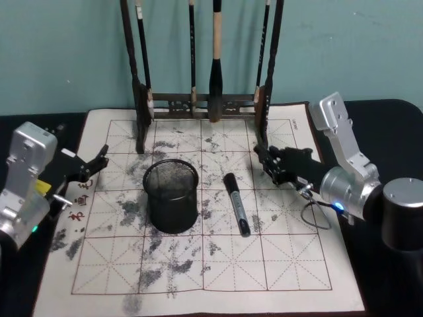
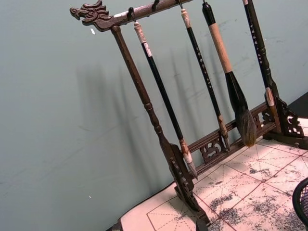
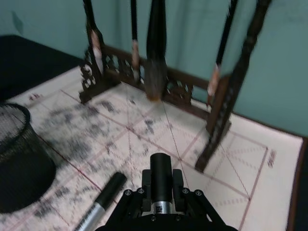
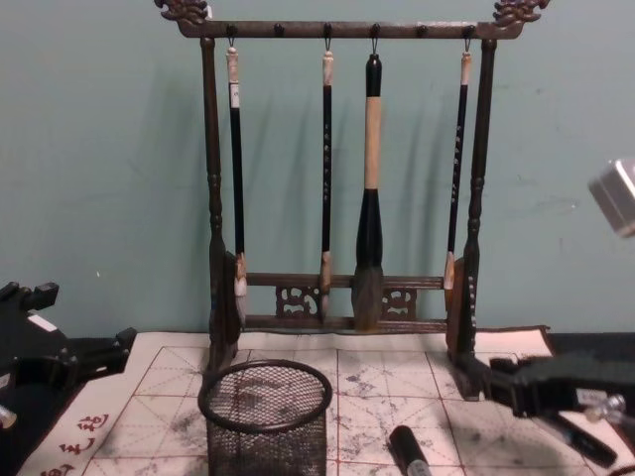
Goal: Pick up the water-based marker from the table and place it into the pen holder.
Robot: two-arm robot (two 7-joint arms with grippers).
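Inventory, tabletop:

1. Water-based marker (image 1: 236, 203): black barrel w/ grey band, lying flat on the mat, just right of the pen holder and apart from it. Cap end points toward the rack. We see nothing touching it.
2. Pen holder (image 1: 171, 195): short black wire-mesh cup, thick round rim, upright near mat centre, in front of the rack's left post. Interior looks bare as far as we can see.
3. Calligraphy mat (image 1: 198, 277): white, red grid, heavy ink smudges, red characters at the left edge.
4. Brush rack (image 4: 342, 297): tall dark wood, carved ends, at the mat's back edge; four brushes hang from it, the third being the thickest.
5. Right gripper (image 1: 262, 162): low over the mat's right side, near the rack's right post, beyond and right of the marker's cap end. Fingers closed on a second marker.
6. Left gripper (image 1: 102, 160): over the mat's left edge, well left of the holder. Fingers apart, empty.
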